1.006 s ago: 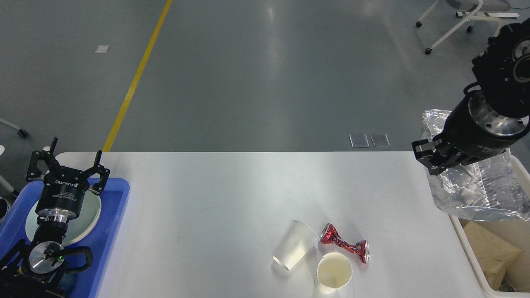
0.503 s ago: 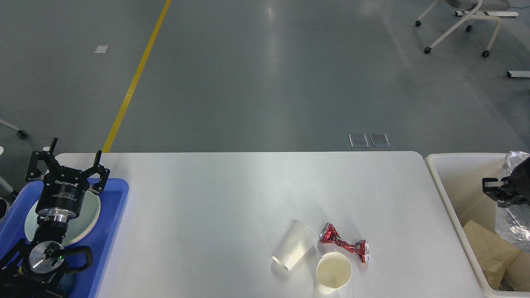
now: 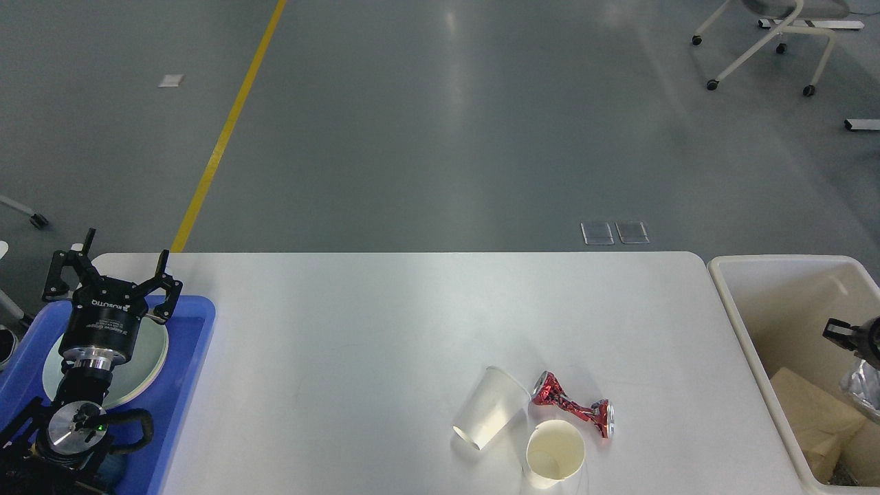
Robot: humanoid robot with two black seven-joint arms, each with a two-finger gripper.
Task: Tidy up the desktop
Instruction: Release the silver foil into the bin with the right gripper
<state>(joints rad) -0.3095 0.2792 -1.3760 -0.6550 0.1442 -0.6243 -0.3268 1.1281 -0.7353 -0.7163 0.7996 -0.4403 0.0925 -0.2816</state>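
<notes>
The white desktop (image 3: pixel 344 344) spans the view. On its front right lie a white paper cup (image 3: pixel 491 407) on its side, a crushed red can (image 3: pixel 574 405) and a cream paper cup (image 3: pixel 554 451), close together. My left gripper (image 3: pixel 113 273) is open and empty, above the far end of the blue tray (image 3: pixel 185 385). My right gripper (image 3: pixel 840 331) shows only partly at the right edge, inside the cream bin (image 3: pixel 739 309). Crumpled silver foil (image 3: pixel 863 386) sits just below it; I cannot tell whether the gripper holds it.
A white plate (image 3: pixel 148 357) lies in the blue tray under my left arm. Brown paper (image 3: pixel 811 412) lies in the bin. Beyond the table are grey floor, a yellow line (image 3: pixel 220 137) and a wheeled chair base (image 3: pixel 763 41).
My right arm has dropped from above the table's right end down into the bin, carrying the silver foil with it, and now shows only at the view's edge. The left arm has not moved.
</notes>
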